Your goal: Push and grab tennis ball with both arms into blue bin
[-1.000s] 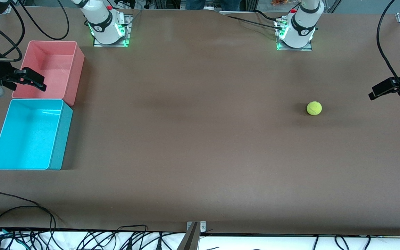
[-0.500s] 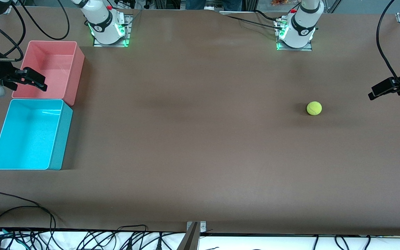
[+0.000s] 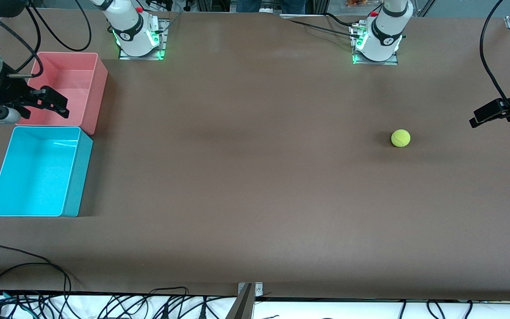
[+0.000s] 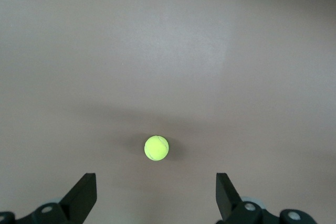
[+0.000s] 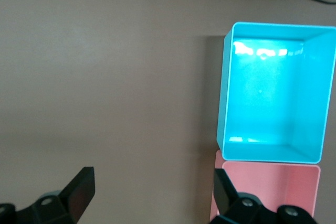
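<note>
The tennis ball (image 3: 400, 138) lies on the brown table toward the left arm's end; it also shows in the left wrist view (image 4: 156, 148). My left gripper (image 3: 485, 116) hangs in the air at that end of the table, open and empty (image 4: 156, 199), apart from the ball. The blue bin (image 3: 71, 177) stands empty at the right arm's end; it also shows in the right wrist view (image 5: 226, 98). My right gripper (image 3: 53, 103) is up over the pink bin, open and empty (image 5: 152, 192).
An empty pink bin (image 3: 98, 84) stands next to the blue bin, farther from the front camera. Black cables (image 3: 20, 274) lie along the table's near edge. The arm bases (image 3: 137, 35) stand at the table's farthest edge.
My right gripper has moved a little toward the table's middle, over the pink bin. The left gripper and the ball have not moved.
</note>
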Robot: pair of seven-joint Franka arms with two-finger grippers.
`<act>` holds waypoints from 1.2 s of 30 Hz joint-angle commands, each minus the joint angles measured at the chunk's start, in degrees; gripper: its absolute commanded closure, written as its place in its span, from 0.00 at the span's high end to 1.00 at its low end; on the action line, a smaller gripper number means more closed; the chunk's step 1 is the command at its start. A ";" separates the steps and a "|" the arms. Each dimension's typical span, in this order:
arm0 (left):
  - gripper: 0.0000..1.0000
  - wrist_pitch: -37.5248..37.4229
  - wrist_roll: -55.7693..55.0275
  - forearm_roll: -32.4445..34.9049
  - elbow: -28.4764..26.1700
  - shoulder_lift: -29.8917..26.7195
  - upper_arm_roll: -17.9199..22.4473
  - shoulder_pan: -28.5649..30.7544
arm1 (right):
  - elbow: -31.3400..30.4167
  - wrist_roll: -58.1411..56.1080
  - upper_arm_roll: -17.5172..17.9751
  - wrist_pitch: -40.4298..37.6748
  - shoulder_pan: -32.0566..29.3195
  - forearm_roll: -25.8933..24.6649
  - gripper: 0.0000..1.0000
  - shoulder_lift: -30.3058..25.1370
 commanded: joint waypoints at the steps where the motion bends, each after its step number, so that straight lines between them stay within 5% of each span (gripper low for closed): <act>1: 1.00 -1.20 0.42 1.58 1.47 0.58 -0.22 -0.19 | 0.52 0.89 0.26 -0.13 2.13 -2.04 1.00 -0.15; 36: 1.00 -1.64 0.42 1.58 1.47 0.58 -0.48 -0.19 | 0.52 0.89 -1.32 -6.46 1.96 -1.95 1.00 -0.68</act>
